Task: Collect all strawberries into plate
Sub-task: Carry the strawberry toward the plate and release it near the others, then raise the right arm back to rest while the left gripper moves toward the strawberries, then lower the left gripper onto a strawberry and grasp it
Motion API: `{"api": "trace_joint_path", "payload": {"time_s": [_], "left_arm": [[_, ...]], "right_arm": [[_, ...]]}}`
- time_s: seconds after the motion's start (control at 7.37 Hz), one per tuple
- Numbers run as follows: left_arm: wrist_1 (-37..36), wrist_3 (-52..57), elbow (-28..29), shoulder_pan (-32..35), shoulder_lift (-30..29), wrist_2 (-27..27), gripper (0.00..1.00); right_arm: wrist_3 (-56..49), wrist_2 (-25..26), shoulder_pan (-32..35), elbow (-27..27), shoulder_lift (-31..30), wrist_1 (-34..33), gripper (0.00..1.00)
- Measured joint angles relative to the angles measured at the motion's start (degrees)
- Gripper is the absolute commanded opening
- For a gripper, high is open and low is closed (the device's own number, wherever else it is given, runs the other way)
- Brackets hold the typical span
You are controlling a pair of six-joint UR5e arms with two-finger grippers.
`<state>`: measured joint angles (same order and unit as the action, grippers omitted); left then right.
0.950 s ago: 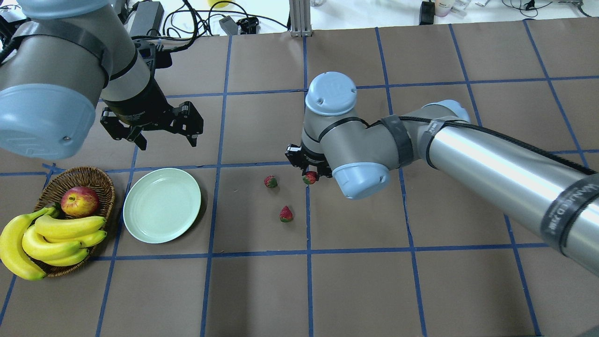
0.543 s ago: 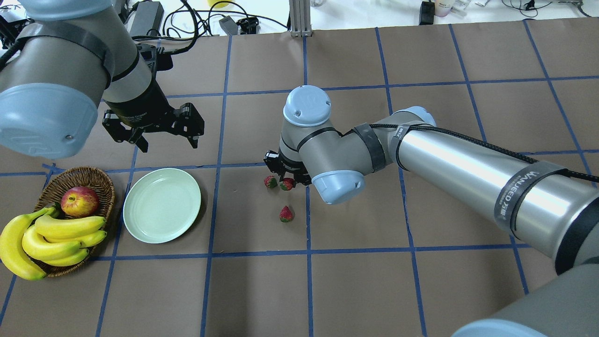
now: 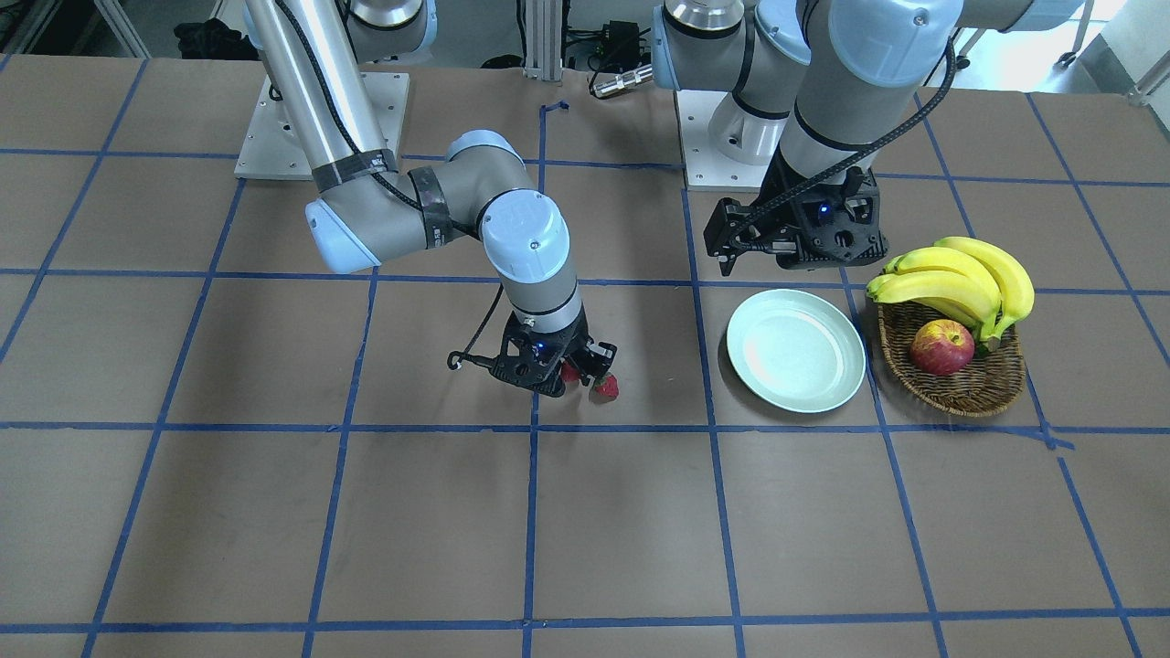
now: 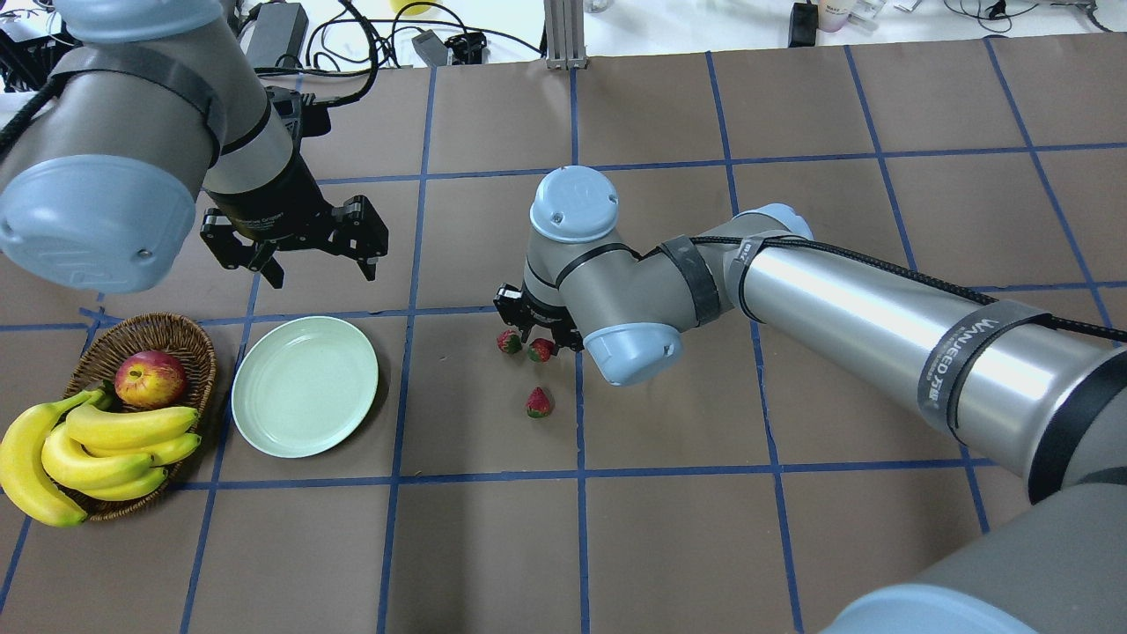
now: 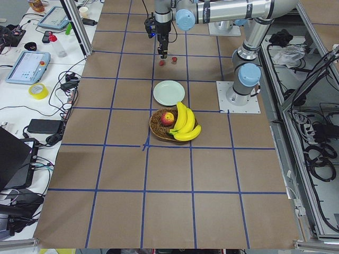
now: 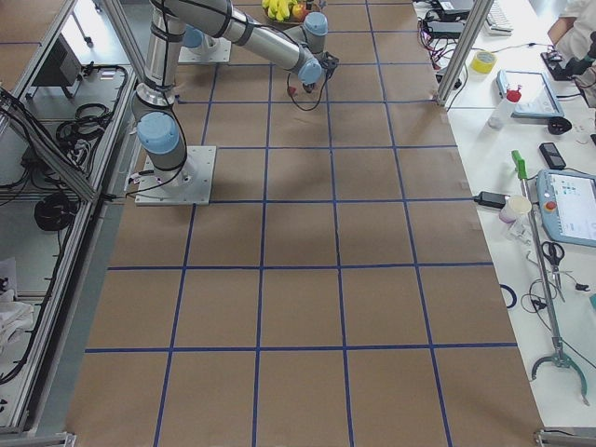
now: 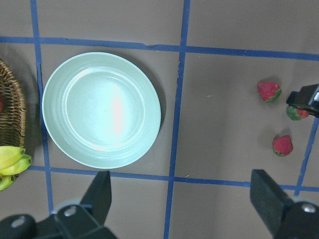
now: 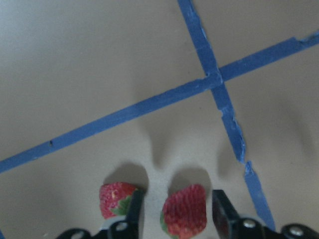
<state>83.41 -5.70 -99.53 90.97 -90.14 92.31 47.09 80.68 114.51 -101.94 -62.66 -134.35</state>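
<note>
Three strawberries lie near the table's middle. My right gripper [image 4: 538, 342] is opening around one strawberry [image 4: 541, 350], also seen in the right wrist view as the strawberry [image 8: 184, 210] between the fingers [image 8: 222, 211]. A second strawberry [image 4: 509, 342] sits just left of that gripper, close to its finger. The third strawberry [image 4: 538, 402] lies on the table nearer the robot. The pale green plate [image 4: 305, 386] is empty, well to the left. My left gripper [image 4: 299, 254] hangs open above the table behind the plate, holding nothing. In the left wrist view the plate [image 7: 102, 109] is below it.
A wicker basket [image 4: 195, 342] left of the plate holds an apple [image 4: 150, 379] and a bunch of bananas [image 4: 97, 445]. Blue tape lines grid the brown table. Cables and boxes lie along the far edge.
My right gripper has carried its strawberry leftward, from right of the tape line to right beside the second strawberry. The left arm shifted only slightly.
</note>
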Motion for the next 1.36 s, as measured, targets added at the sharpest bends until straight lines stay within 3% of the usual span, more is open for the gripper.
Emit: {"api": "trace_joint_path", "payload": {"time_s": [0.27, 0.54, 0.95, 1.36], "left_arm": [[-0.1, -0.1, 0.1, 0.1, -0.4, 0.0, 1.0], [-2.0, -1.6, 0.0, 0.4, -1.5, -1.1, 1.0], [-15.3, -5.7, -5.7, 2.0, -5.5, -8.1, 1.0], [-26.9, -15.6, -10.6, 4.8, -11.8, -11.5, 1.0]], "right_arm": [[-3.1, 0.8, -1.8, 3.0, -2.1, 2.5, 1.0], [-17.0, 5.3, -8.9, 4.6, -7.1, 12.4, 1.0], [-40.7, 8.6, -24.3, 9.6, -14.0, 27.5, 1.0], [-44.5, 9.0, -25.5, 20.3, -19.2, 42.4, 1.0]]}}
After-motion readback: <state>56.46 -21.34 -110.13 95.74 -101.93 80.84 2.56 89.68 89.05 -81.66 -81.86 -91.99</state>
